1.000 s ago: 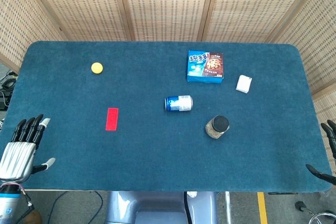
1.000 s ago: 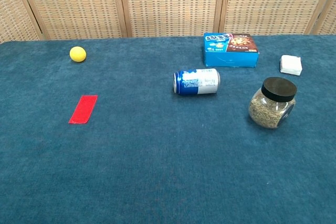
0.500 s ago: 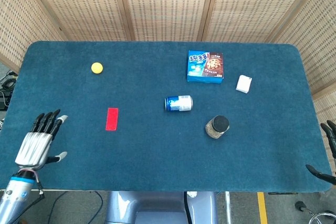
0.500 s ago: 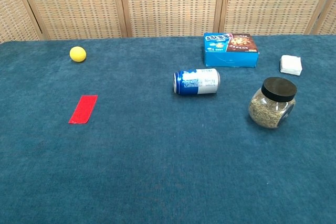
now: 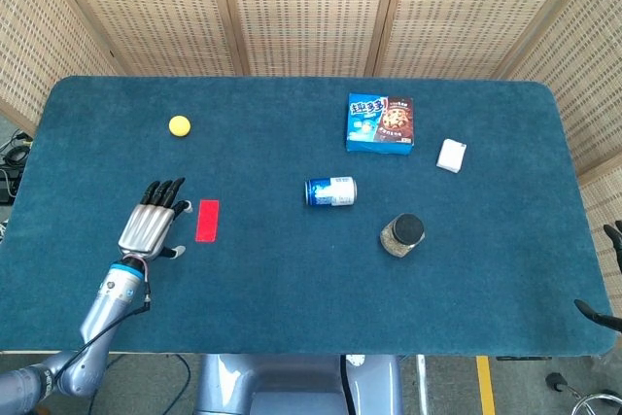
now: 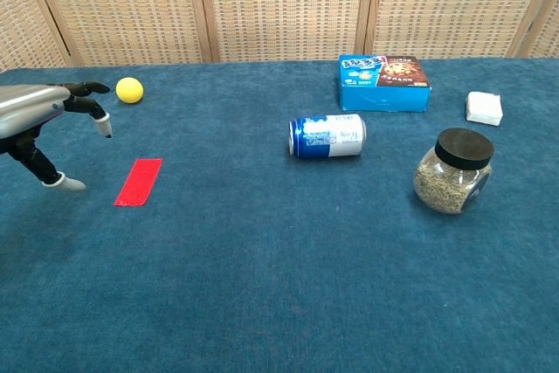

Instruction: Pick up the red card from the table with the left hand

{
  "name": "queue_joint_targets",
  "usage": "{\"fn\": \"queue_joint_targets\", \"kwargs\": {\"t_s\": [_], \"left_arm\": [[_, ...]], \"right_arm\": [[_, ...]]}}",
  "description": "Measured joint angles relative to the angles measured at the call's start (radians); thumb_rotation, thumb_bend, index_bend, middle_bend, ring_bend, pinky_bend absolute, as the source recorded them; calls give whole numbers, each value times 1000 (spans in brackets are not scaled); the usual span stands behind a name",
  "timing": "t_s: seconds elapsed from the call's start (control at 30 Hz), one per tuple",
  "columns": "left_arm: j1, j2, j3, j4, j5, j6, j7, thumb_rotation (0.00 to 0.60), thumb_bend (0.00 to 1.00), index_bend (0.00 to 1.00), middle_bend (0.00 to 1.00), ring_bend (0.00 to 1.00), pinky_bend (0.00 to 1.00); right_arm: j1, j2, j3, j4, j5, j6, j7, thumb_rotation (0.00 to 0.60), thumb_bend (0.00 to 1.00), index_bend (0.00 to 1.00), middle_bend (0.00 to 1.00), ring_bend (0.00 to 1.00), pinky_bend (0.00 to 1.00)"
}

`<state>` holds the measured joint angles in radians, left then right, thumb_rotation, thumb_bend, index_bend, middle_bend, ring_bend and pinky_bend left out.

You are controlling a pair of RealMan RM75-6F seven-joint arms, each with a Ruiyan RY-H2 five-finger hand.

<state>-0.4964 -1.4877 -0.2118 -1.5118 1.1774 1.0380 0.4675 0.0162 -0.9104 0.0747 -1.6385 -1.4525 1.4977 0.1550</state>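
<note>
The red card (image 5: pixel 207 220) (image 6: pixel 139 181) lies flat on the blue table, left of centre. My left hand (image 5: pixel 153 225) (image 6: pixel 39 124) hovers just left of the card, palm down, fingers spread and holding nothing; its fingertips stop short of the card. Of my right hand (image 5: pixel 607 279) only dark fingers show at the table's right edge in the head view, so its state is unclear; the chest view does not show it.
A yellow ball (image 5: pixel 180 125) sits behind the card. A blue can (image 5: pixel 331 190) lies on its side at the centre, with a lidded jar (image 5: pixel 402 234) to its right. A blue snack box (image 5: pixel 380 123) and a white block (image 5: pixel 451 155) stand further back.
My left hand has moved from the table's near left corner inward and to the right, arriving beside the red card and entering the chest view. Nothing else has moved.
</note>
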Motion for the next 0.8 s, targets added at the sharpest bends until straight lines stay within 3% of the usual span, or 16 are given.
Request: {"fn": "queue_joint_targets", "kwargs": {"t_s": [0.8], "left_arm": [[-77, -157, 18, 256, -76, -70, -95, 600, 213, 374, 0, 0, 0]], "right_arm": [[5, -8, 3, 9, 14, -21, -8, 600, 0, 18, 0, 0, 0]]}}
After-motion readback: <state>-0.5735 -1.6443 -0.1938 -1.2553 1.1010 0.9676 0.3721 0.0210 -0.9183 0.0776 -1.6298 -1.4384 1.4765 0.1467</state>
